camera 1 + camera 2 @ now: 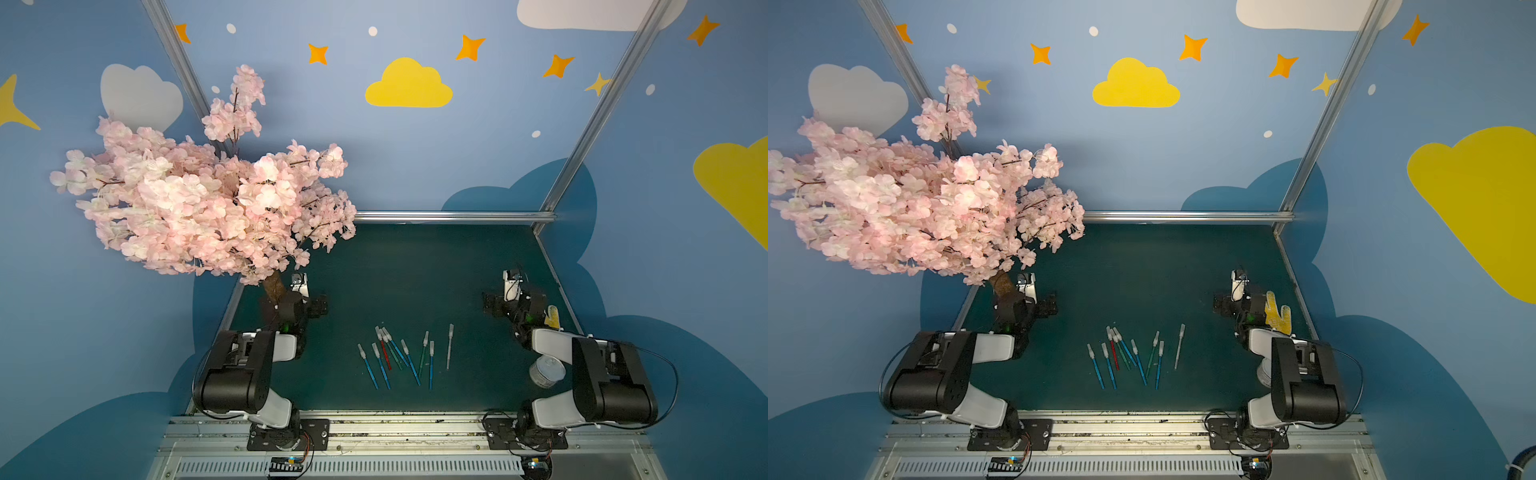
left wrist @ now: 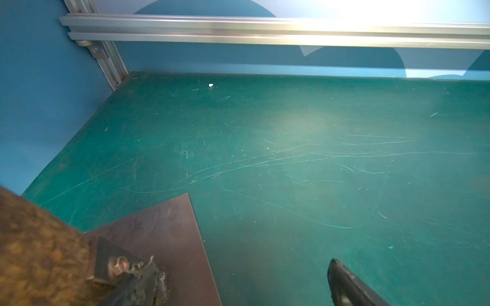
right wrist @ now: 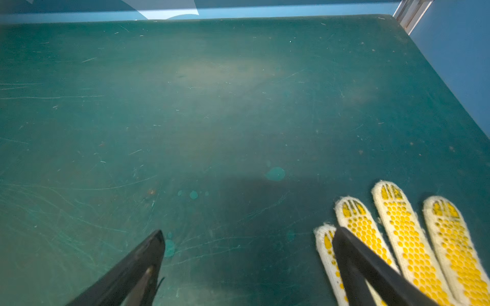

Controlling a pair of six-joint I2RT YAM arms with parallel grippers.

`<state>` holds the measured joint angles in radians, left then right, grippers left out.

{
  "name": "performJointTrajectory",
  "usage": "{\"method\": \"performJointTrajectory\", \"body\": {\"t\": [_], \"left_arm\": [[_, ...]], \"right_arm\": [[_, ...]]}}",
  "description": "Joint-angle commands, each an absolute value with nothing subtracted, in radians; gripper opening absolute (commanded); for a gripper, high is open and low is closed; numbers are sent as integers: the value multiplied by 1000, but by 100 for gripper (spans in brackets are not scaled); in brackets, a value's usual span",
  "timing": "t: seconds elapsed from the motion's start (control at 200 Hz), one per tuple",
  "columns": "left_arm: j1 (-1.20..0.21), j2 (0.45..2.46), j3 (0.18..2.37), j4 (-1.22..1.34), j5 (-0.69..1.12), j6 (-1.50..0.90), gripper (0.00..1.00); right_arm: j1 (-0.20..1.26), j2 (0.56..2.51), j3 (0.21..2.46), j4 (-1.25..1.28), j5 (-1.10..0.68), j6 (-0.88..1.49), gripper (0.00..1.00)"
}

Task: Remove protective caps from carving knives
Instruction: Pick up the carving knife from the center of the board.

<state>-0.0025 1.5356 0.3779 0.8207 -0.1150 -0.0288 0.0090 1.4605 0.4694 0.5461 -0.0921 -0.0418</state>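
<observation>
Carving knives, tips under protective caps

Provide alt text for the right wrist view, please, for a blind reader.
The right gripper, open and empty, hangs over a scratched green table. A white glove with yellow dots lies on the table, partly hidden behind one gripper finger.

Top views high above whole table (nearly identical); wrist views close, toward its far edge.
</observation>
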Motion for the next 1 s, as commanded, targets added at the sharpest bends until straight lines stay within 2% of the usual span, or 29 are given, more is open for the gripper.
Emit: {"method": "performJointTrajectory", "body": {"t": [0.0,0.355,0.751,0.996], "left_arm": [[0,1529,370,859,-89,-12,100],[-2,1495,341,887,-87,-13,100],[-91,1323,402,635,-216,28,100],[-159,1219,478,431,-252,-30,100]], "right_arm": [[3,1462,466,586,-109,-42,99],[-8,1438,448,601,-115,-30,99],[1,1329,491,437,-101,-30,99],[59,1235,553,262,-16,-29,99]]}}
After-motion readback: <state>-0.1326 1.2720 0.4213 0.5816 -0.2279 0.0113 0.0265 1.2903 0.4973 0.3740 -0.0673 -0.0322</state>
